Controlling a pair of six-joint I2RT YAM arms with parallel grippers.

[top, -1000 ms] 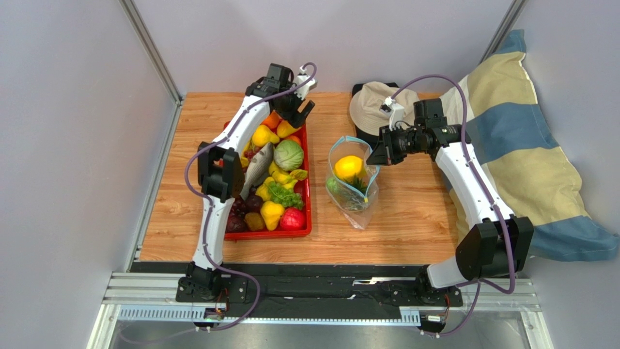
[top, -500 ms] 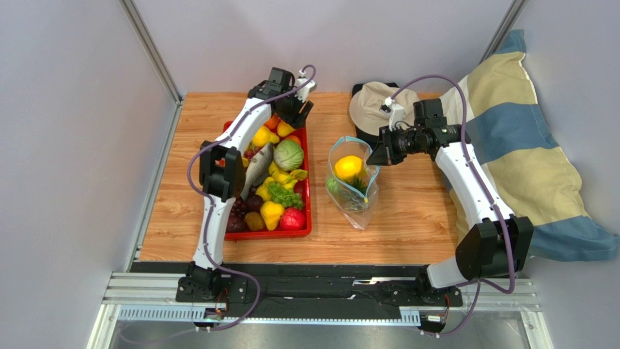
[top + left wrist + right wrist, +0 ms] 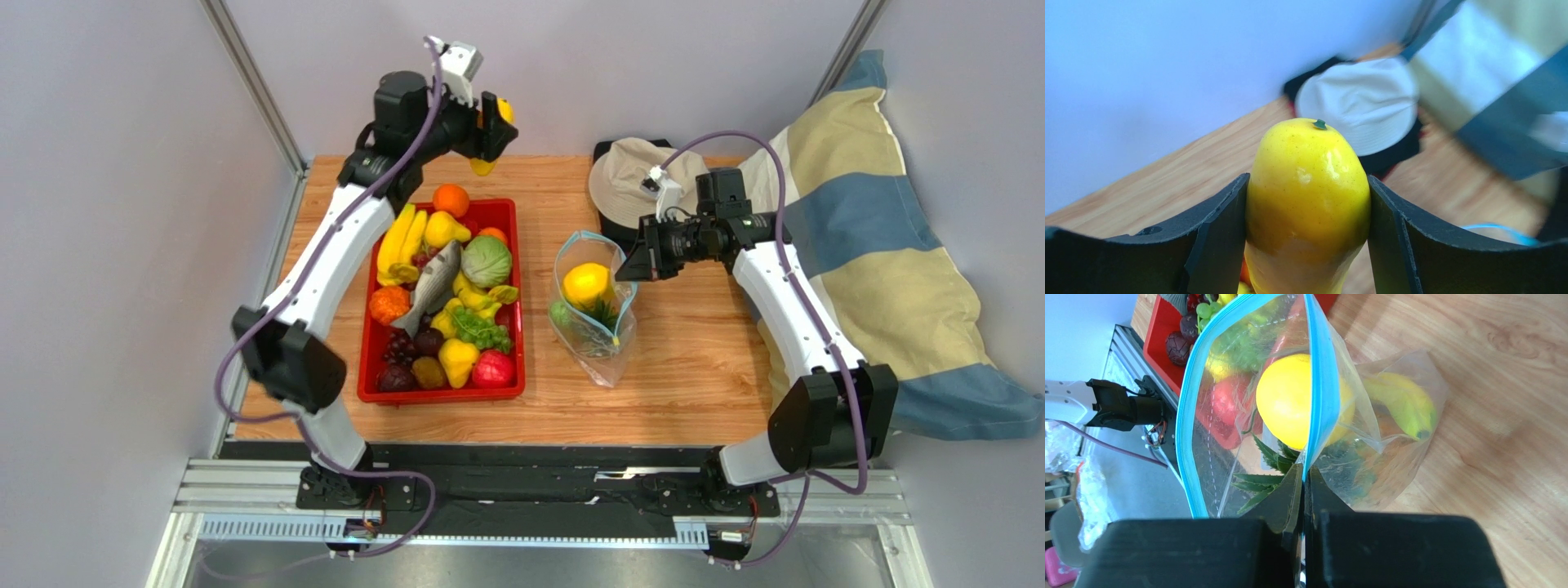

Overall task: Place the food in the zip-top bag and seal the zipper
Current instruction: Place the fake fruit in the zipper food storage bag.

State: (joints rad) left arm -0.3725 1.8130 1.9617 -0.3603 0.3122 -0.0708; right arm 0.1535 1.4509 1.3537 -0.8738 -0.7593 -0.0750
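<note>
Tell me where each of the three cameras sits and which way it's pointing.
Top external: high behind the arm bases, looking down on the table; both arms show whole.
Left wrist: on the left gripper, facing the hat; its fingers clamp a yellow fruit.
Right wrist: on the right gripper, facing along the zip-top bag; its fingers pinch the zipper.
Top and left wrist share the hat.
</note>
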